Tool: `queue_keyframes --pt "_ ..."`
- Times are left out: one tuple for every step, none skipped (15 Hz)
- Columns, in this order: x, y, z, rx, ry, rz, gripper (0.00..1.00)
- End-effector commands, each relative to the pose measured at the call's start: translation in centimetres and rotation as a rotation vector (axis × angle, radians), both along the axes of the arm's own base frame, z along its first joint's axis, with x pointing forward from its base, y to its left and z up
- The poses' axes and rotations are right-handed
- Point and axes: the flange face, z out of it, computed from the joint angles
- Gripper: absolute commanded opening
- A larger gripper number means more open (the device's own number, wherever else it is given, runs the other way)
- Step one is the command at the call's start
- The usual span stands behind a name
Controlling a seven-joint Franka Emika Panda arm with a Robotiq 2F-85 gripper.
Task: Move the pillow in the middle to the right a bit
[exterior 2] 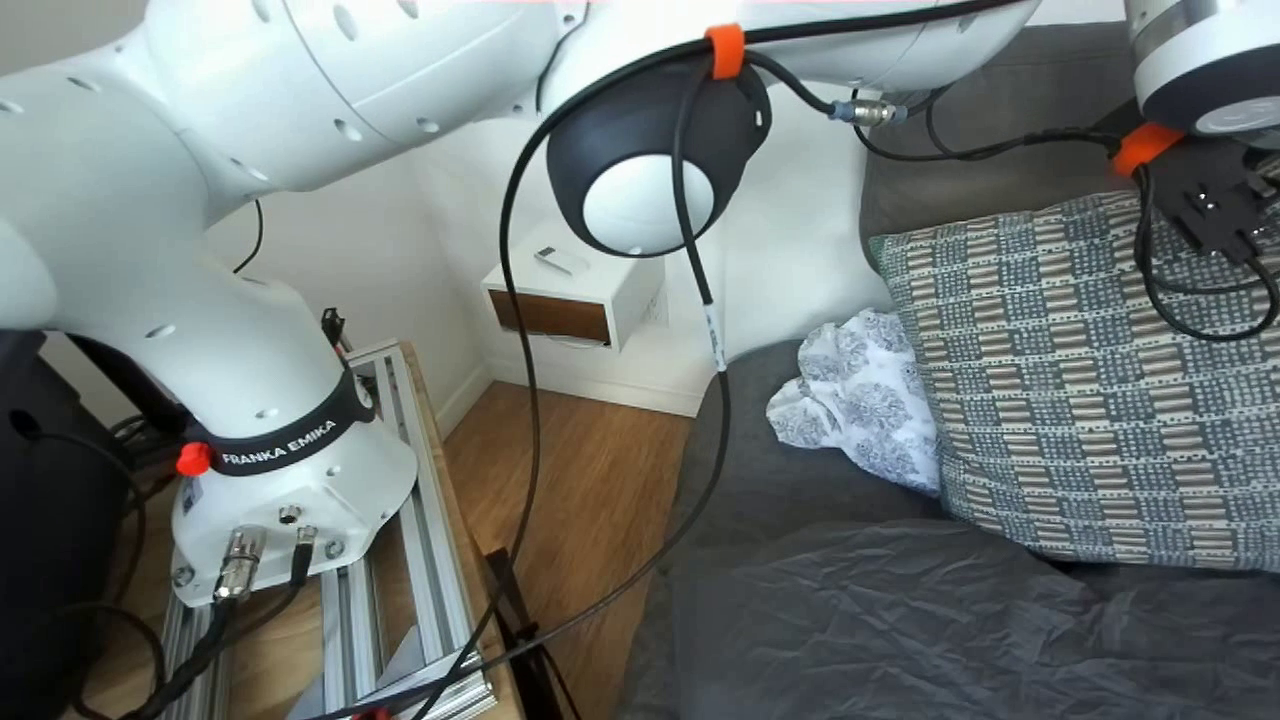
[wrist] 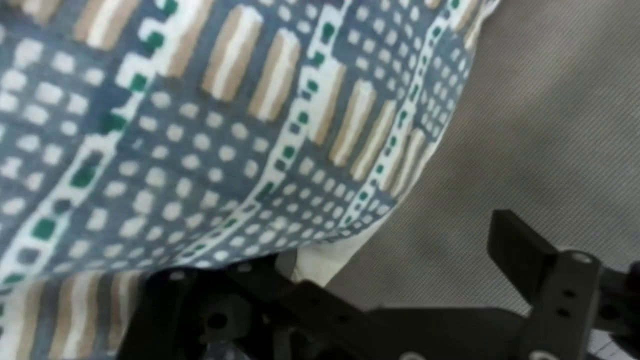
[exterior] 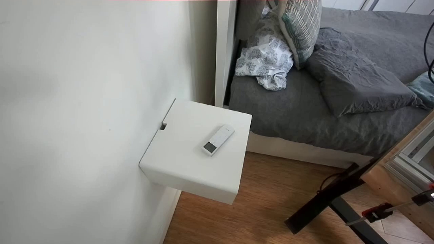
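Pillow [exterior 2: 1085, 400] on bed [exterior: 288, 105], 1 remote [exterior: 220, 138] on nightstand [exterior: 179, 149]

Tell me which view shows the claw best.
The wrist view: the claw is close up, one of its fingers standing clear, though the other's tip is hard to make out by the patterned pillow. Neither exterior view clearly shows its fingers.

Beside the black fingers [wrist: 521, 254], the pillow [wrist: 210, 140] bears white dots, tan-and-white bars and green-flecked white bands on blue-grey; behind the fingers, the fabric [wrist: 510, 135] is grey-brown.
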Motion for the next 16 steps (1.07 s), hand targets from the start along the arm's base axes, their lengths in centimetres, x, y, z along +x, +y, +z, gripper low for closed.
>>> queue_keyframes --pt "0.8 1.9 1.0 -0.005 -0.054 0.047 1.00" --pt "1.1 2.6 2.3 -0.016 -0.066 0.060 1.00" --pt "1.3 3.2 3.6 -0.022 -0.082 0.082 1.00" --pt "1.4 3.8 5.0 -0.038 -0.088 0.101 1.00" --pt "1.4 4.3 6.1 -0.055 -0.074 0.100 1.00" --pt "1.5 4.7 7.0 -0.072 -0.061 0.084 1.00" --pt "1.7 4.7 8.0 -0.110 -0.054 0.053 1.00" --pt "1.7 4.9 8.9 -0.134 -0.045 0.032 1.00" --pt "1.6 4.9 9.6 -0.158 -0.021 0.010 1.00" --pt "1.4 4.8 10.3 -0.181 0.022 -0.018 1.00" --pt "1.3 4.7 10.9 -0.210 0.053 -0.057 1.00" --pt "1.1 4.5 11.5 -0.242 0.082 -0.089 1.00" --pt "0.9 4.4 11.9 -0.269 0.115 -0.116 1.00" --pt "0.6 4.3 12.3 -0.297 0.152 -0.138 1.00" --pt "0.3 4.1 12.6 -0.332 0.182 -0.156 1.00" --pt "0.0 3.9 12.7 -0.361 0.224 -0.166 1.00"
